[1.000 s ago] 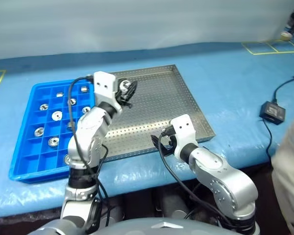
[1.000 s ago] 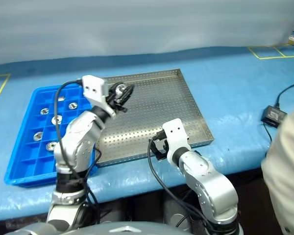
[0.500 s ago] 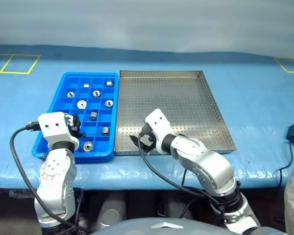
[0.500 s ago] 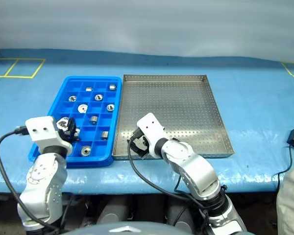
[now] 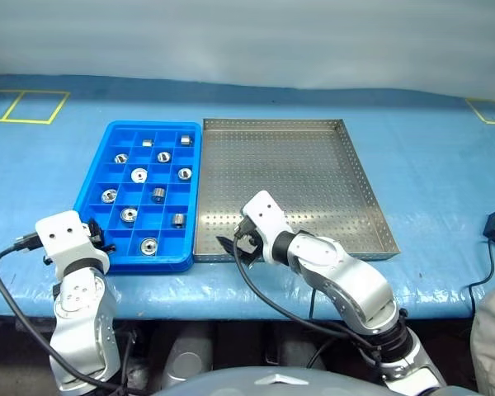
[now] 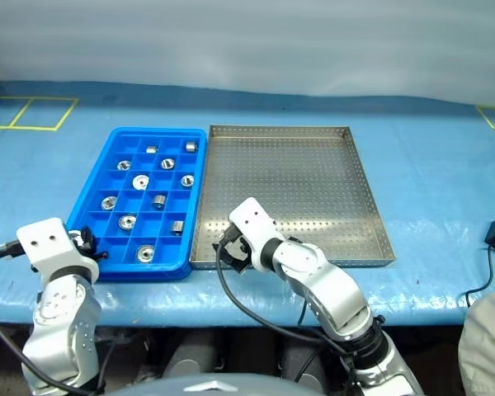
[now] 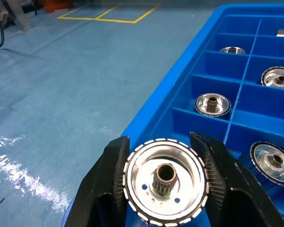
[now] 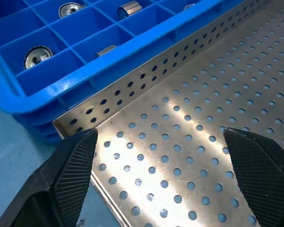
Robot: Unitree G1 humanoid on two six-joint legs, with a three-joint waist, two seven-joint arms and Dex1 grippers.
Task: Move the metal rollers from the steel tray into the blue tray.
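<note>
Left hand (image 7: 164, 187): closed on one metal roller (image 7: 164, 182), black fingers (image 7: 106, 184) on either side of its rim; it hangs at the blue tray's near outer corner, over the desk (image 5: 445, 165).
Right hand (image 8: 161, 156): spread wide, holding nothing, low over the steel tray's near corner next to the blue tray.
Blue tray (image 5: 95, 177): just ahead of the left hand; eleven metal rollers (image 5: 139, 175) lie in separate compartments.
Steel tray (image 5: 359, 190): touching or almost touching the blue tray's side; its perforated floor is bare beneath the right hand and beyond it.
Progress: judged nearly done, since the roller in the left hand looks like the last to place.
Left wrist view adds: the gripped roller's hub and toothed rim, barely visible from the head.
Right wrist view adds: bare holes between its open fingers.
</note>
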